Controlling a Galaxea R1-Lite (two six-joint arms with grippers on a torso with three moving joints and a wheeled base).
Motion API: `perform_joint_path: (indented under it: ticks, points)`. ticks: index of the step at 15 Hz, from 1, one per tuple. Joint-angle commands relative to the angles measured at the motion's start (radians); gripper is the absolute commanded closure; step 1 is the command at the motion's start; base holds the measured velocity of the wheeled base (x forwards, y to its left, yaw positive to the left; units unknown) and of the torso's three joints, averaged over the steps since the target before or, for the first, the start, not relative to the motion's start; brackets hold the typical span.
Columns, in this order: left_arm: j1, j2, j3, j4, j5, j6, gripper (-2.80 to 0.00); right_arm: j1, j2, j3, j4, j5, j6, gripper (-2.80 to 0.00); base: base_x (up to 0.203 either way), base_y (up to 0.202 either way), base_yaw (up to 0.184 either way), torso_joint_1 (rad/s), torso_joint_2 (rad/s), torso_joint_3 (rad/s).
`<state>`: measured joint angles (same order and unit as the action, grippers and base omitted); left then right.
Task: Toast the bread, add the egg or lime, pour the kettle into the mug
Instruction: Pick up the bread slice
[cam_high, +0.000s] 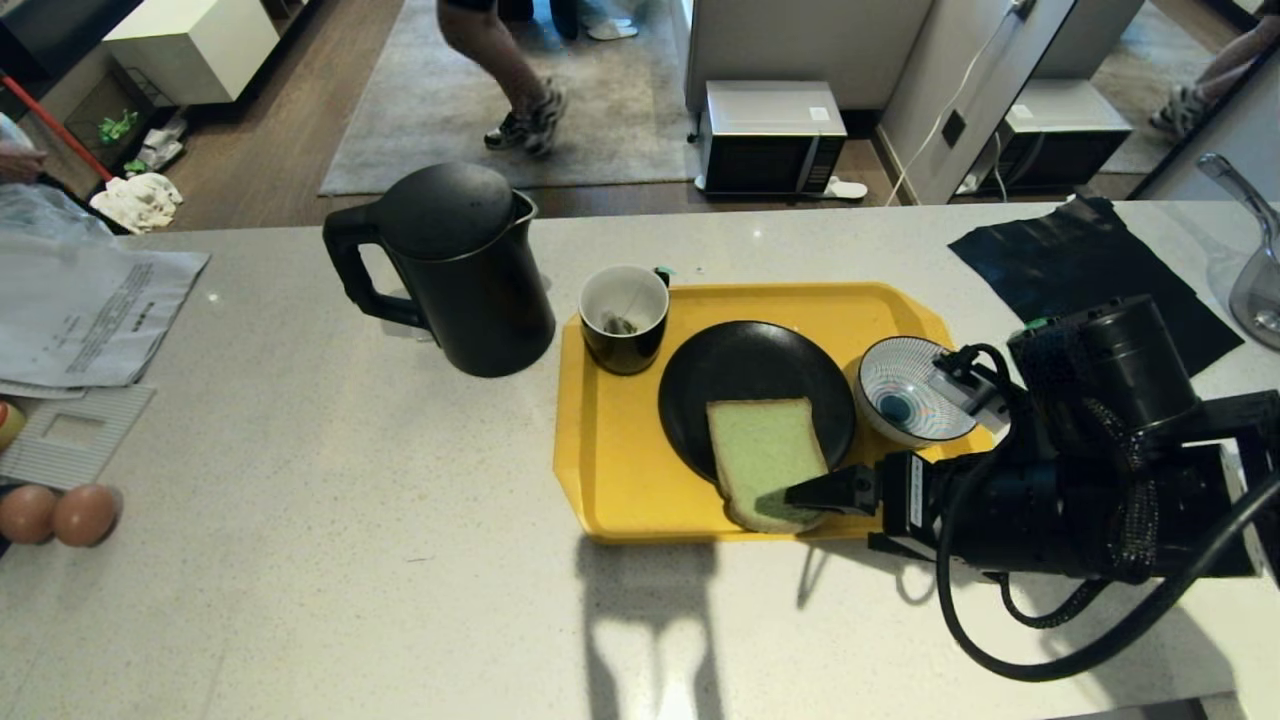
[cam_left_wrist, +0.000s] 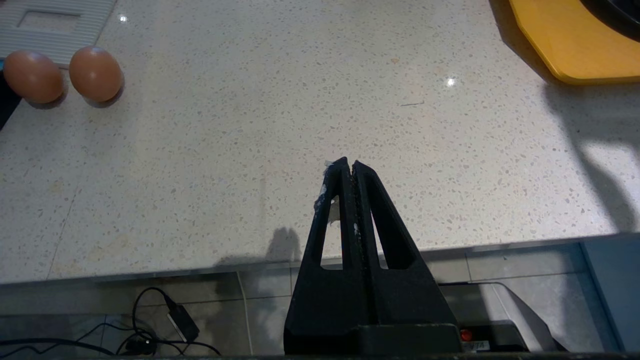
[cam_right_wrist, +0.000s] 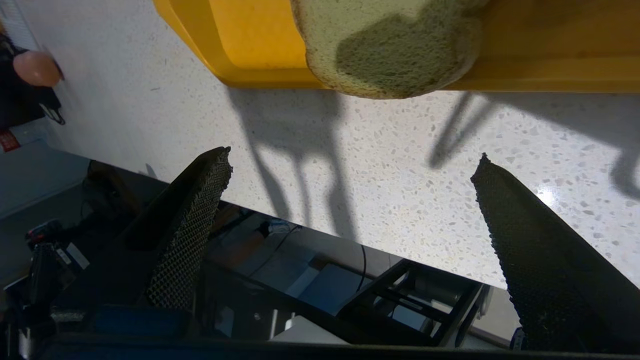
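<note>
While the right hand (cam_high: 815, 493) hovers wide open at the tray's near edge, these are the risks and blind spots, near to far.

Left hand (cam_left_wrist: 348, 167): closed on nothing, parked over the worktop's (cam_high: 300, 560) near edge; no risk from it as it stands.

Right hand: it grips nothing, and one finger lies over the bread's near corner in the head view; whether it touches I cannot tell.

Bread (cam_high: 765, 462): it lies half on the black plate (cam_high: 745, 375), its near edge hanging past the tray (cam_high: 610, 470) rim. A push rather than a pinch could slide it off onto the worktop; a hard squeeze could crush the soft slice.

Bowl (cam_high: 905, 395): it sits just beside the right arm, so a swing of the wrist could knock it.

Mug (cam_high: 625, 317): it stands on the tray's far left corner with the teabag inside; a jolted tray could tip it.

Kettle (cam_high: 455, 268): it stands on the worktop just left of the tray, clear of the arm.

Eggs (cam_high: 55, 513): two plain brown ones lie at the left edge, partly cut off, and could roll.

Hidden: no toaster, lime or speckled egg is in sight. The arm covers the tray's right corner. How full the kettle is I cannot tell.

Person: only legs (cam_high: 510, 70) show, on the floor beyond the worktop.
</note>
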<state>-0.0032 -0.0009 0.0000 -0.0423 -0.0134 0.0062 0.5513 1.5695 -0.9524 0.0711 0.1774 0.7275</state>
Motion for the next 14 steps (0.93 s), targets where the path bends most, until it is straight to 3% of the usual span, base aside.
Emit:
perform_joint_path:
  ticks: [1,14]
  points:
    - [0.0,-0.002,0.017,-0.001,0.0,0.0,0.0,0.002,0.046,-0.008,-0.001,0.003,0.004,-2.8,0.0,0.0,0.0,0.0,0.0,0.0]
    - [0.0,-0.002,0.017,-0.001,0.0,0.0,0.0,-0.005,0.189,-0.074,-0.034,0.01,0.007,-2.8,0.0,0.0,0.0,0.0,0.0,0.0]
